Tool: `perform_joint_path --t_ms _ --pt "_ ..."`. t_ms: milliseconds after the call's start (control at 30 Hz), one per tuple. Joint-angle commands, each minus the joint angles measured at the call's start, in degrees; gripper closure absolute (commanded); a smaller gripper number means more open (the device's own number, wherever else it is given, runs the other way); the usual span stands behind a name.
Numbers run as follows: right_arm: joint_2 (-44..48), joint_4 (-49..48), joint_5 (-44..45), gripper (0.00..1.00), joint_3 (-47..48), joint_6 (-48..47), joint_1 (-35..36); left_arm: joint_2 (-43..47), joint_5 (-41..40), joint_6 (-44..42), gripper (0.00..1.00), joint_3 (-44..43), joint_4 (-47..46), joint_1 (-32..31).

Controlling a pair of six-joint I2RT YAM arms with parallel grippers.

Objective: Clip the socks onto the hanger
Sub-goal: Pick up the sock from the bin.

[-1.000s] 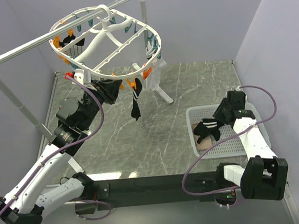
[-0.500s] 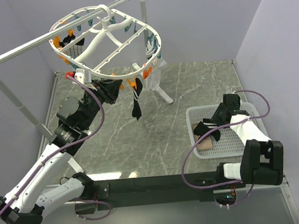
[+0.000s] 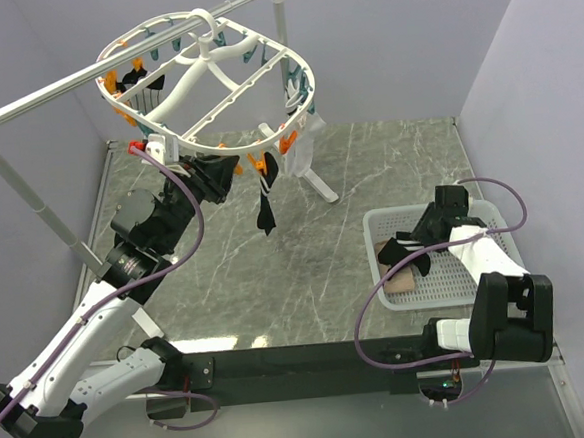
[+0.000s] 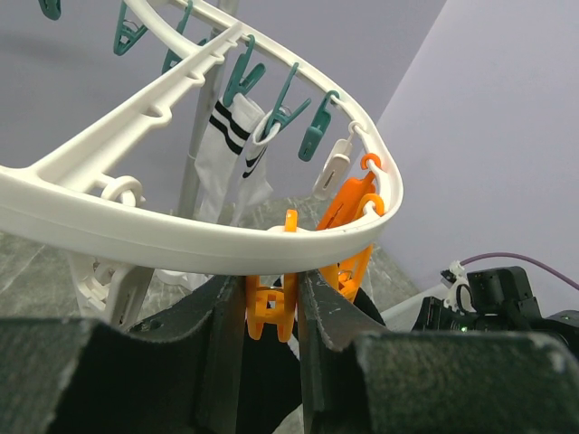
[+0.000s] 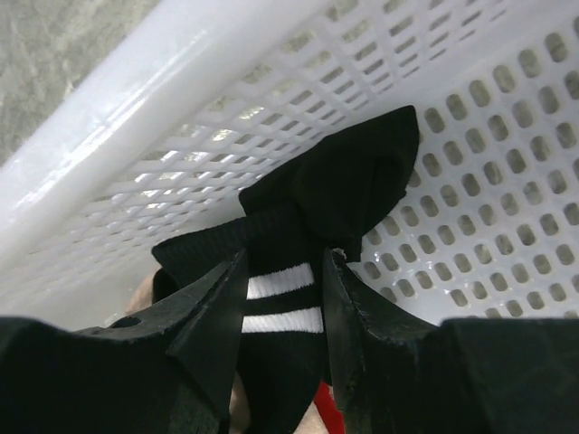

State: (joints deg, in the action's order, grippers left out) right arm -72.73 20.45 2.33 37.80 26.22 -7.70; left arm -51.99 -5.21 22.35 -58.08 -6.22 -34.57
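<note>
**Top view.** The hanger [image 4: 136, 226], a white moulded-plastic oval frame with cross-ribs, is hanging at 11 o'clock from a silver metal rail [image 3: 53, 95] over the grey veined bench [image 3: 368, 164]. Its long axis is running from 9 to 3 o'clock. Glossy teal clips [image 4: 312, 136] and orange ones are dangling from its rim.

**Left wrist view.** The left hand [image 4: 271, 294] is reaching up under the near rim. Its two matt black fingers are closing together on an orange clip [image 4: 270, 318], one finger pressing each flank. Behind it, a white sock [image 4: 226, 158] with black bands is hanging from a teal clip, with its long axis vertical and its banded end uppermost.

**Hung sock.** In the top view, a white-banded black sock [image 3: 264, 213] is dangling at 3 o'clock of the left hand. Its long axis is vertical and its toe is pointing down.

**Right wrist view.** The right hand [image 5: 285, 258] is dipping into a white perforated plastic basket [image 5: 470, 163], which is sitting at 4 o'clock on the bench.
- The fingers are standing apart, astride a soft black banded sock [image 5: 353, 181] that bears two white bands.
- The fabric is filling the gap between them, and whether they are pinching it cannot be told.
- The sock's long axis is running toward 1 o'clock, with its rounded end pointing away from the hand.
- A pinkish-beige sock [image 3: 399, 282] is lying beneath it.
</note>
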Motion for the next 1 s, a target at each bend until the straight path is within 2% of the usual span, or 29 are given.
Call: perform_joint_path --t_ms 0,67,133,200,233,300,500,767,967 --pt "-1.36 -2.43 -1.27 0.54 -0.01 0.68 -0.03 0.31 0.64 0.68 0.77 -0.19 -2.40 0.29" --pt "-1.63 -2.17 -1.27 0.55 0.17 0.94 -0.03 0.31 0.55 0.59 0.77 -0.27 -2.39 0.29" --pt "-0.93 -2.34 -2.15 0.64 -0.01 1.03 -0.03 0.22 0.64 0.50 0.77 -0.19 -2.39 0.29" --pt "0.48 -2.43 -2.15 0.77 -0.18 1.03 -0.03 0.31 0.47 0.59 0.77 -0.19 -2.39 0.29" --pt "1.00 -2.17 -2.15 0.92 -0.01 1.03 -0.03 0.22 0.47 0.50 0.77 -0.19 -2.39 0.29" --pt "2.41 -0.50 -2.15 1.00 0.86 0.68 0.15 0.31 0.47 0.50 0.77 -0.10 -2.39 0.29" --pt "11.01 1.70 -3.37 1.00 2.10 -0.55 1.46 0.39 0.64 0.59 0.77 -0.10 -2.39 0.29" --pt "25.25 -2.34 -6.90 1.00 0.52 -3.89 3.66 0.74 0.99 0.85 0.77 -0.01 -2.57 0.29" --pt "29.49 -4.27 -5.58 1.00 -3.43 -7.49 7.44 0.57 1.43 1.20 0.77 0.16 -2.83 0.29"
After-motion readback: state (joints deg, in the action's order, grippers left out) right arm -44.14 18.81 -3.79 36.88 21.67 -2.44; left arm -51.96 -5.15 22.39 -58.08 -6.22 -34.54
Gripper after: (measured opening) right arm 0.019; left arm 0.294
